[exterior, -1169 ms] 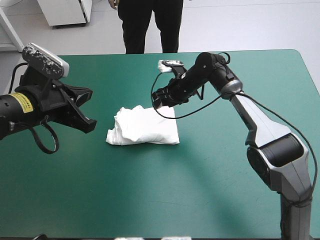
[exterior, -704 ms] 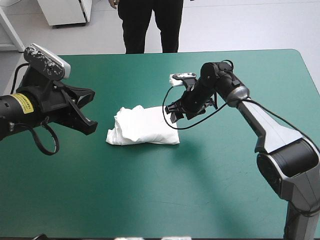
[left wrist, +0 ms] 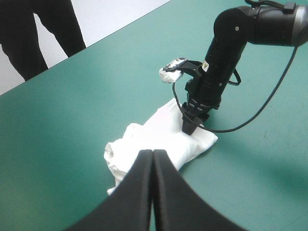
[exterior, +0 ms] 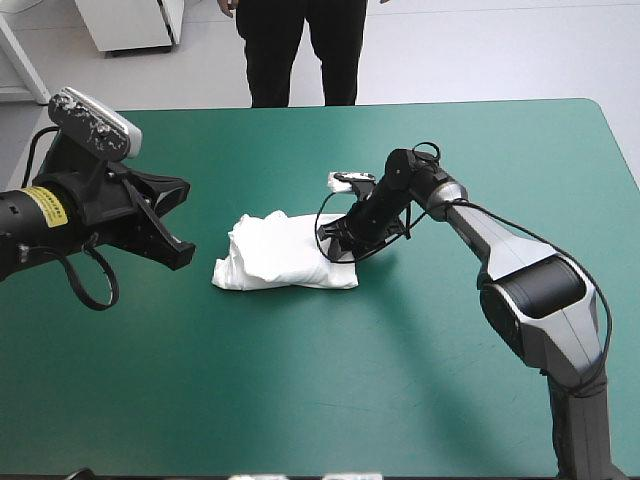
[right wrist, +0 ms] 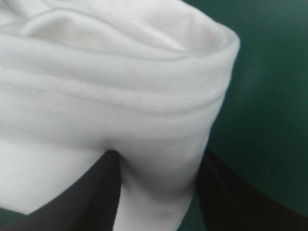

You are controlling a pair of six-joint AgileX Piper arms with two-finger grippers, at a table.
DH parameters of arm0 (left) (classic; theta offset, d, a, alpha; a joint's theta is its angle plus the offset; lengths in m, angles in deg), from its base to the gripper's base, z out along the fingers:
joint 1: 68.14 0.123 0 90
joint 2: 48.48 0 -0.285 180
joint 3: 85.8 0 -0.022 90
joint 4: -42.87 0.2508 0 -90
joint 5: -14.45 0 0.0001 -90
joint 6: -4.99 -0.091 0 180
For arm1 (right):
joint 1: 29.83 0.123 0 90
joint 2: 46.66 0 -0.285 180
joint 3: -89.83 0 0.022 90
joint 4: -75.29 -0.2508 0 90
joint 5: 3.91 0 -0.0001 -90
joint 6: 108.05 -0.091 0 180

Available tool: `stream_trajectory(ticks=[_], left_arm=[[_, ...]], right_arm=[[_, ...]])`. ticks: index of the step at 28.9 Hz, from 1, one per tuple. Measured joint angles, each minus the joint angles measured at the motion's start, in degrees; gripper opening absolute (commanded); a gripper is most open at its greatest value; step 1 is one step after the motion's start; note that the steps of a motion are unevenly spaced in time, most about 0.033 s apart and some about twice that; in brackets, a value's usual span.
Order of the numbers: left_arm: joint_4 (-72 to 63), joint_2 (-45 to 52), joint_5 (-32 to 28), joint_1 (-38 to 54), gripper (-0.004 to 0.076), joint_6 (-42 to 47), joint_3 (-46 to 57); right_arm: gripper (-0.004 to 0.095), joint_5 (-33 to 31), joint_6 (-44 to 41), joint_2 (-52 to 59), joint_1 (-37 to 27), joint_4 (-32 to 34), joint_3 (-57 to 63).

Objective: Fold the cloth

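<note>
The white T-shirt (exterior: 285, 255) lies as a folded bundle at the middle of the teal-green table, its rumpled end toward the left arm. My right gripper (exterior: 335, 240) points down onto the bundle's right end. In the right wrist view its black fingers stand apart, open (right wrist: 156, 159), with a thick fold of the T-shirt (right wrist: 120, 96) bulging between them. My left gripper (exterior: 180, 225) hovers off the bundle's left side, apart from it. Its fingers meet in one pointed arch (left wrist: 153, 153), shut on nothing, with the T-shirt (left wrist: 159, 139) and the right gripper (left wrist: 190, 129) ahead of it.
Bare teal-green cover (exterior: 400, 380) spreads in front of the bundle and to its right. The table's far edge (exterior: 480, 102) runs well beyond the right arm.
The right gripper left the bundle's far edge, swung out to the right, then came down onto the bundle's right end. The left arm has stayed put.
</note>
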Motion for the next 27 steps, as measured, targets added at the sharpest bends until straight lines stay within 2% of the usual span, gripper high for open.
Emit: stream_trajectory(ticks=[2,3,8,14,20,27], left_arm=[[0.0,0.0,0.0,0.0,-0.001,0.0,0.0],[0.0,0.0,0.0,0.0,-0.001,0.0,0.0],[0.0,0.0,0.0,0.0,-0.001,0.47,0.0],[-0.62,0.0,0.0,0.0,-0.001,0.74,0.0],[-1.03,0.0,0.0,0.0,-0.001,0.9,0.0],[-1.22,0.0,0.0,0.0,-0.001,0.9,0.0]], right_arm=[[0.0009,0.14,0.0,-0.63,-0.06,-0.4,-0.06],[-0.0012,0.19,0.13,-0.83,-0.06,-0.45,-0.1],[-0.0009,0.62,-0.77,-0.98,-0.06,1.57,-0.24],[-0.0017,0.96,-4.51,0.5,-0.62,8.77,-0.26],[-0.0017,-2.22,-5.02,3.4,-8.0,18.91,1.53],[-0.0017,-3.2,-5.26,11.28,-18.73,26.31,11.24]])
